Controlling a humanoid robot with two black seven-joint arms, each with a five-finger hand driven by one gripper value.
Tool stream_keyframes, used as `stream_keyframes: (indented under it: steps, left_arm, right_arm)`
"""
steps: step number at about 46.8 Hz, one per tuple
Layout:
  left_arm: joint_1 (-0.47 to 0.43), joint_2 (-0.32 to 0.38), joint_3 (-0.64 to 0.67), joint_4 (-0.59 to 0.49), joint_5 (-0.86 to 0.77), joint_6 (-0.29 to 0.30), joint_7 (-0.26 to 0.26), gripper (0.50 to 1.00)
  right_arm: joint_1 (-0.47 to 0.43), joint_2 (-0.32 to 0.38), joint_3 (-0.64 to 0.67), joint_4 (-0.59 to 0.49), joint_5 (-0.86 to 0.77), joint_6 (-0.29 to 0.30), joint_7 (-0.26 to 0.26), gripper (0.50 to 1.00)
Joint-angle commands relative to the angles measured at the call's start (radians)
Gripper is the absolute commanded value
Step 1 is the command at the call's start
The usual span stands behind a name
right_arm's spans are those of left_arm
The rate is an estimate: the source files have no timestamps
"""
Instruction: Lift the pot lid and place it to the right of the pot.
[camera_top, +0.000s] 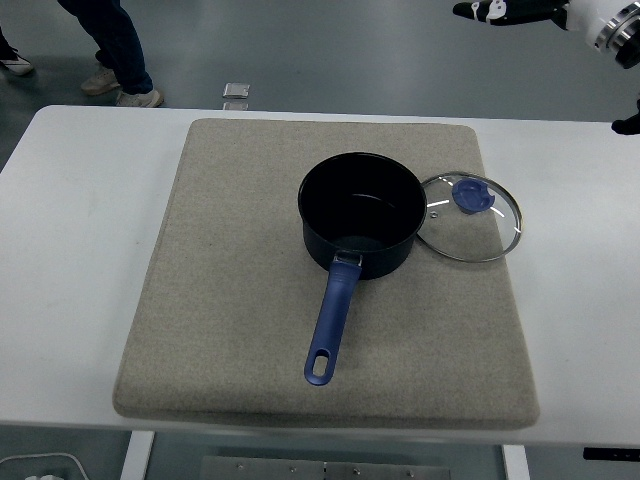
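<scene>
A dark blue pot (360, 212) stands uncovered in the middle of a grey felt mat (240, 300), its blue handle (332, 320) pointing toward the near edge. The glass lid (470, 217) with a blue knob (473, 196) lies flat on the mat just right of the pot, its rim touching the pot's side. My right hand (500, 10) is high at the picture's top right corner, far above and behind the lid, fingers spread and holding nothing. The left arm is out of view.
The mat covers most of the white table (70, 250). A person's legs and shoes (120, 60) show on the floor at the top left, beyond the table. A small square object (237, 91) lies on the floor behind the table.
</scene>
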Motion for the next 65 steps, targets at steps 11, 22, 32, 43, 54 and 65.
stream_keyframes:
  steps: [11, 22, 32, 43, 54, 65]
  left_arm:
    - [0.0, 0.0, 0.0, 0.001, 0.0, 0.0, 0.001, 1.0]
    - [0.0, 0.0, 0.0, 0.001, 0.0, 0.0, -0.001, 1.0]
    - [0.0, 0.0, 0.0, -0.001, 0.0, 0.0, -0.001, 1.0]
    - [0.0, 0.0, 0.0, 0.001, 0.0, 0.0, 0.001, 1.0]
    - [0.0, 0.0, 0.0, -0.001, 0.0, 0.0, -0.001, 1.0]
    - [0.0, 0.0, 0.0, -0.001, 0.0, 0.0, -0.001, 1.0]
  right_arm:
    - [-0.067, 0.025, 0.004, -0.01, 0.253, -0.065, -0.003, 0.919]
    - [-0.142, 0.039, 0.002, -0.008, 0.358, -0.103, 0.0, 0.919]
    - [-0.205, 0.069, 0.004, -0.008, 0.364, -0.126, 0.007, 0.919]
    - [-0.223, 0.091, 0.015, -0.009, 0.378, -0.181, -0.002, 0.919]
    - [-0.209, 0.079, 0.064, -0.018, 0.505, -0.201, -0.068, 0.919]
    - [-0.222, 0.094, 0.07, -0.018, 0.583, -0.201, -0.092, 0.919]
